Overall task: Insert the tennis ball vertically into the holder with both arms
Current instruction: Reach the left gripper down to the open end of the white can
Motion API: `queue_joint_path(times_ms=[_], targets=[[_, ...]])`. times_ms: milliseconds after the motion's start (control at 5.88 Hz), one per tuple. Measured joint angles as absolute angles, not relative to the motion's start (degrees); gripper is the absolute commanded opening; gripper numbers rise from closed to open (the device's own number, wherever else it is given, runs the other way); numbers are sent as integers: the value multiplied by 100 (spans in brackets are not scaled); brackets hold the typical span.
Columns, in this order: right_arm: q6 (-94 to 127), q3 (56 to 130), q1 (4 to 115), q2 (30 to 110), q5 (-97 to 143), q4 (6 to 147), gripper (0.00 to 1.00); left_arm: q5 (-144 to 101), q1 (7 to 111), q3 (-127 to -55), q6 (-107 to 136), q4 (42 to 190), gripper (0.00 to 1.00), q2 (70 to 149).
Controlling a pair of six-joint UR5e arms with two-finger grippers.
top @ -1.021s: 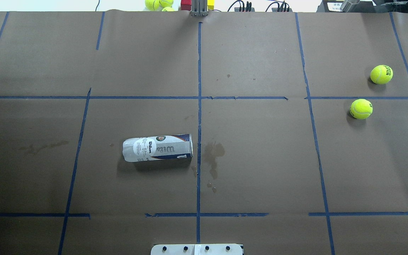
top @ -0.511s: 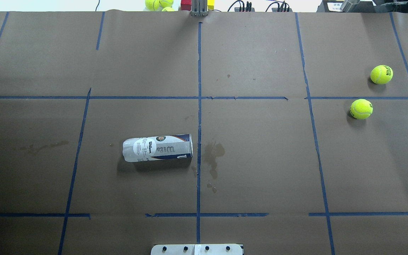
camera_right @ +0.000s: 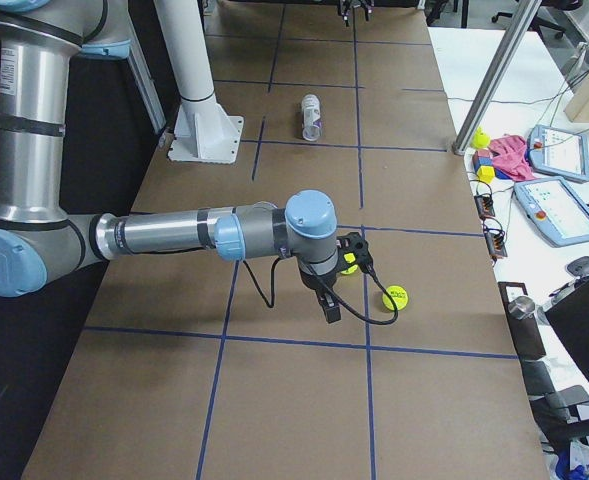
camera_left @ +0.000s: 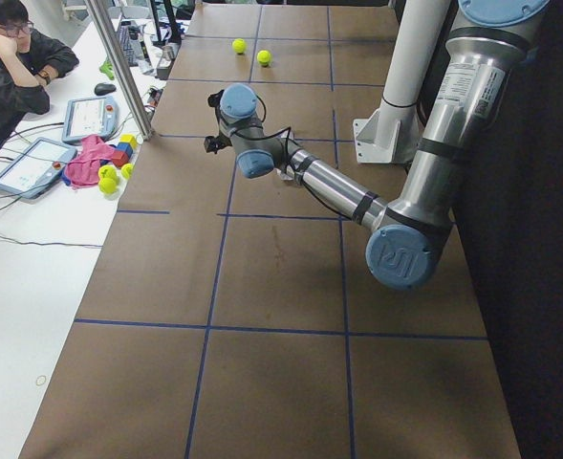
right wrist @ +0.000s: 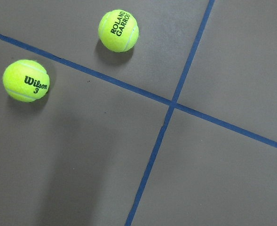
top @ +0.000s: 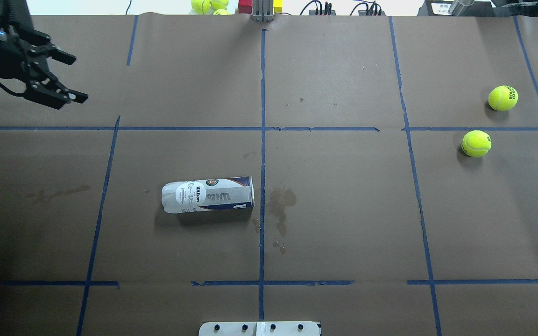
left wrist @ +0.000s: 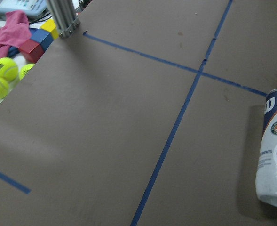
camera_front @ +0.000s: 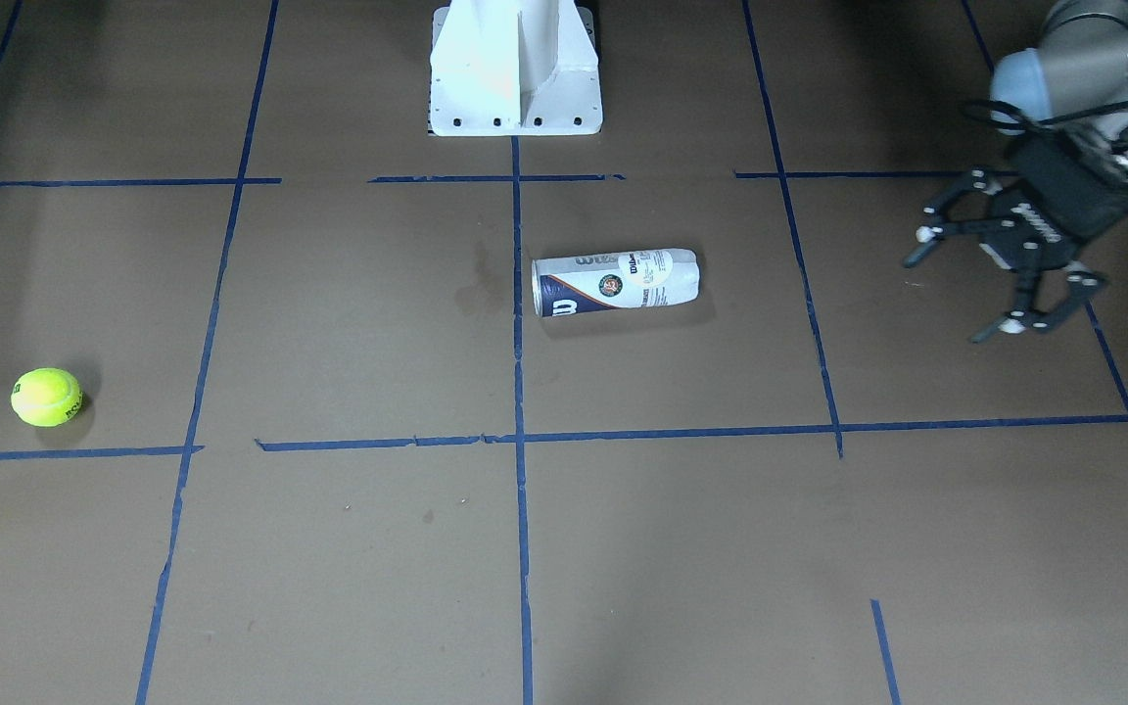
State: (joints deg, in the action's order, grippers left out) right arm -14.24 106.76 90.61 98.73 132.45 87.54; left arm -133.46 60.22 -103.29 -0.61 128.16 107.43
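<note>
The holder [top: 208, 194] lies on its side left of the table's centre line, open end toward the centre; it also shows in the front view [camera_front: 615, 281] and the left wrist view [left wrist: 274, 155]. Two tennis balls [top: 503, 98] [top: 476, 143] rest at the far right, and both show in the right wrist view [right wrist: 118, 30] [right wrist: 26, 80]. My left gripper [top: 80, 79] is open and empty above the far left of the table, well away from the holder [camera_front: 956, 294]. My right gripper [camera_right: 342, 280] hovers beside the balls; it is open.
The white pedestal base [camera_front: 515, 69] stands at the near middle edge. Spare balls and coloured blocks [top: 208, 5] lie beyond the far edge by a metal post [top: 263, 11]. An operator [camera_left: 13, 57] sits at the side desk.
My left gripper has come into the overhead view from the left edge, moving right over the table. The holder and both balls have not moved.
</note>
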Motion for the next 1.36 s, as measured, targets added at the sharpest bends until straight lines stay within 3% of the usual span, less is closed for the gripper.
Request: queue_joint_path(times_ms=[340,681,1362], targets=[[-1424,10673,9062,9872,13245,8751,100,-12785,5163,-10667,312,11963,100,11286],[-1424,10666,9061,9867,13245,8732,100,-11918,4262,-11132,373,10104,100,12019],[-1424,10668,9062,9867,13245,8723,100,-11351,3419,-10723,-341,7790,100,13232]])
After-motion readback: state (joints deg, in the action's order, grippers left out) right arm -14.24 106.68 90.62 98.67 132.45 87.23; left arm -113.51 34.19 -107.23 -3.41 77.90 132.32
